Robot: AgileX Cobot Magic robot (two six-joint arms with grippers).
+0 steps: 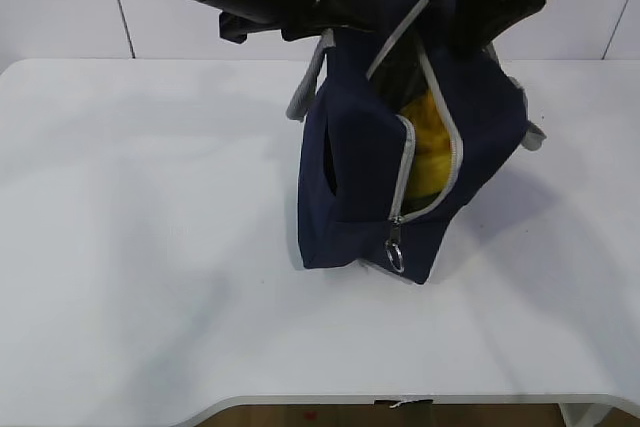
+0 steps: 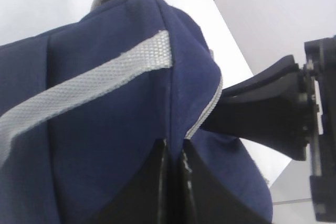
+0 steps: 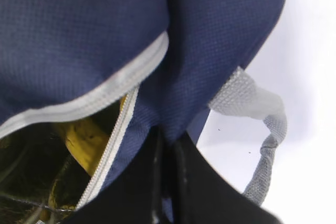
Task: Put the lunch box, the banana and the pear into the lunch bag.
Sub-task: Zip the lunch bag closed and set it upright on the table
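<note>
The navy lunch bag (image 1: 360, 167) stands tilted on the white table (image 1: 150, 247), its grey zipper (image 1: 455, 162) open and the ring pull (image 1: 395, 252) hanging low. Yellow fruit (image 1: 430, 142) shows through the opening, and also in the right wrist view (image 3: 84, 140); I cannot tell whether it is the banana or the pear. The lunch box is hidden. My left gripper (image 2: 173, 153) is shut on the bag's top fabric (image 2: 105, 145). My right gripper (image 3: 168, 140) is shut on fabric (image 3: 210, 51) beside the zipper (image 3: 113, 145). Both grippers hold the bag's top up in the exterior view.
A grey webbing handle hangs at the bag's left (image 1: 305, 97) and another at its right (image 3: 257, 108). The right gripper's black body (image 2: 273, 108) shows close by in the left wrist view. A wall runs behind the table.
</note>
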